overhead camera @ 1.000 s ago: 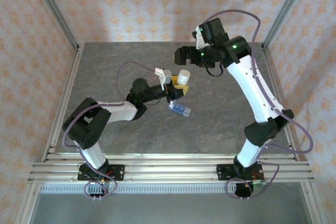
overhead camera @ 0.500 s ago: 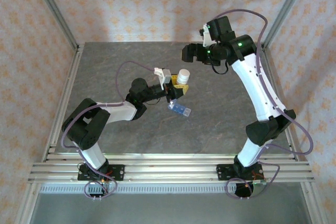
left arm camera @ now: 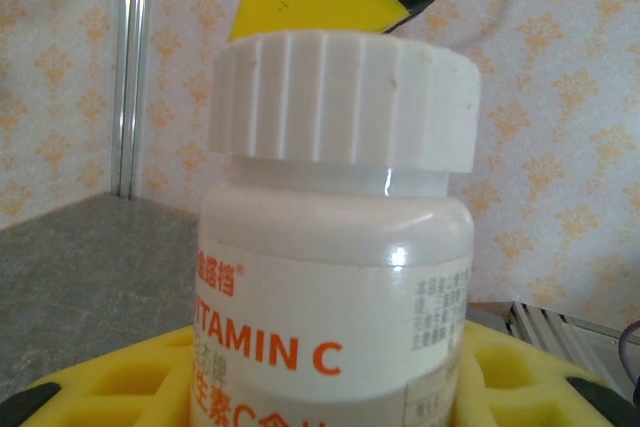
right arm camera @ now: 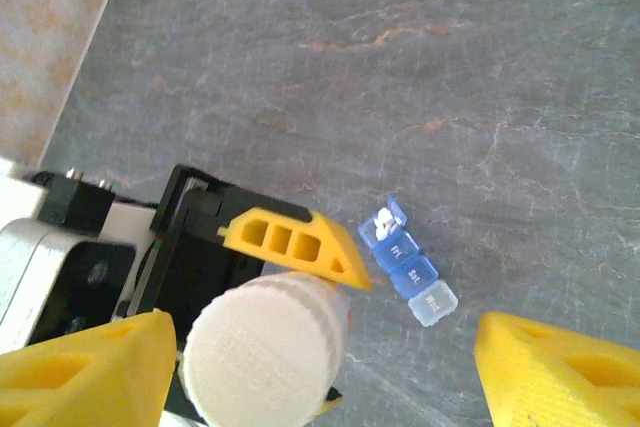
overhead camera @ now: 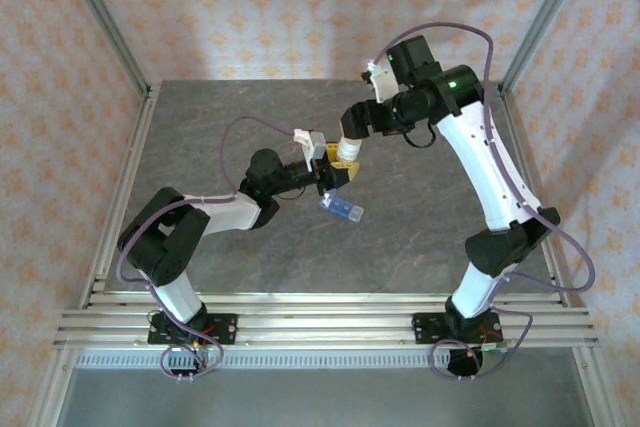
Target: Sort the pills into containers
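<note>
A white Vitamin C bottle with a ribbed white cap stands upright in my left gripper, whose yellow fingers are shut on its body. My right gripper hangs open just above the cap, a yellow fingertip on each side and wide of it. The blue pill box lies on the table beside the bottle. One end compartment has its lid up with white pills inside; the other lids are closed.
The grey stone-patterned table has open room all around the pill box. Aluminium frame posts and patterned walls bound the back and sides. A purple cable loops over the left arm.
My right gripper has swung down and slightly left, and now points at the bottle cap from above. The left arm, bottle and pill box have not moved.
</note>
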